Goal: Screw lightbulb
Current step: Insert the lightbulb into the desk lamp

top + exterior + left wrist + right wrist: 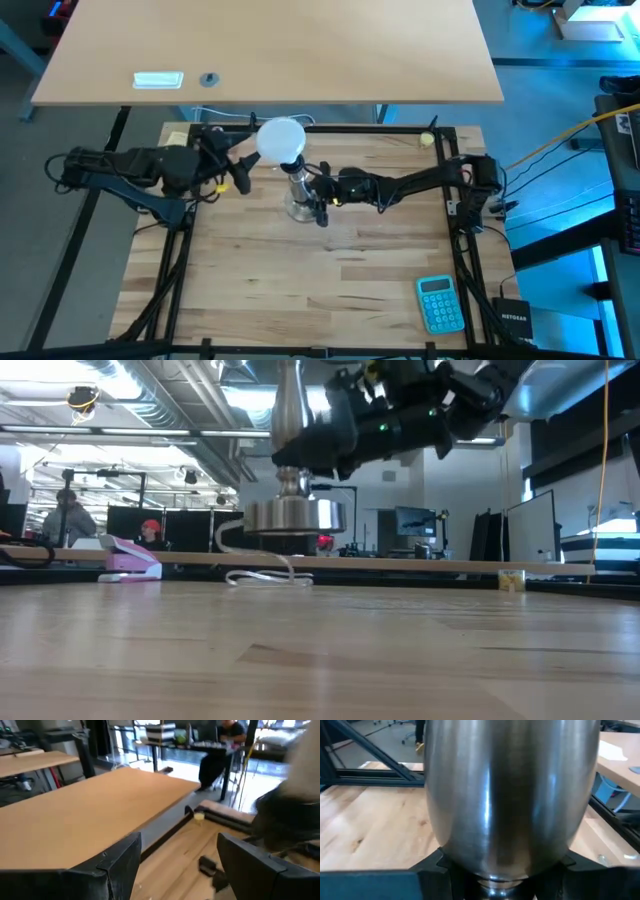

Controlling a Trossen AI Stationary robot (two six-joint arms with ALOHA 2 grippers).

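Observation:
The white frosted lightbulb [281,138] sits by its neck in the top of a shiny metal socket stand [297,190]. My right gripper [318,195] reaches in from the table's right and is shut on the stand's stem. In the low view the stand's round base [293,516] hangs above the tabletop. My left gripper [238,172] stands open just left of the bulb, with nothing between its fingers [122,865]. The bulb shows as a white blur [306,755] in the left wrist view. My right gripper pinches the stand's narrow stem [492,887], just under its wide metal cup [510,795], between its two fingers. The fingers come nearly level from the table's right and lie across the stem. The stand is upright, and its base is lifted clear of the table.
A teal calculator [440,303] lies near the front right corner. A black frame rail [380,130] runs along the table's far edge. Beyond it stands a second tabletop [300,50] with a white flat object [158,79]. A white cable [262,574] lies at the far edge.

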